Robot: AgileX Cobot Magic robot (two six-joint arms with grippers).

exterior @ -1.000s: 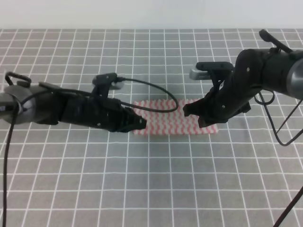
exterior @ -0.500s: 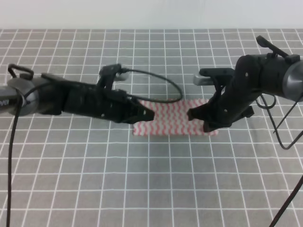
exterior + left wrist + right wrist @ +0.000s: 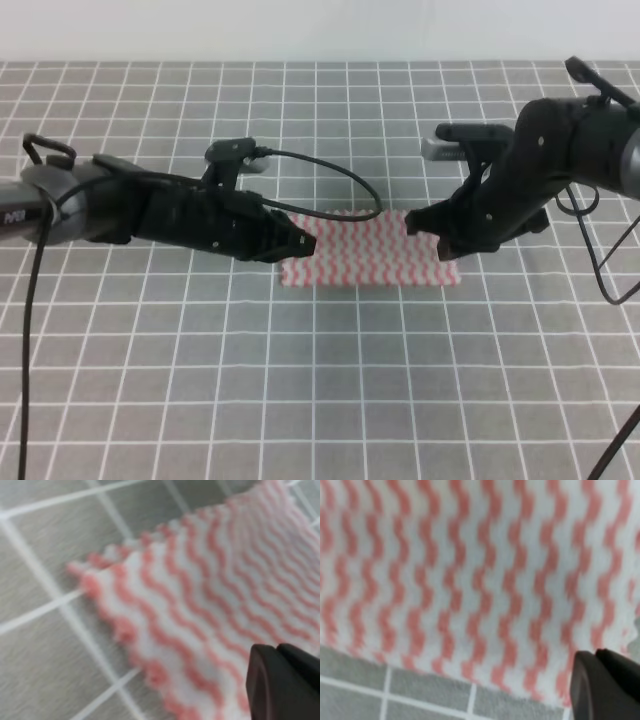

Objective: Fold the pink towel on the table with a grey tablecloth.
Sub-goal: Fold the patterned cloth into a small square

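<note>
Partly hidden, the towel point(image 3: 365, 250) lies flat near the middle of the table point(image 3: 320, 400), its left end covered by the left gripper point(image 3: 305, 243) and its right end by the right gripper point(image 3: 432, 232). Whether either gripper is closed, or holds cloth, cannot be told: only a dark fingertip point(image 3: 285, 682) is seen in each wrist view. Bare grey cloth is seen along every towel edge.
</note>
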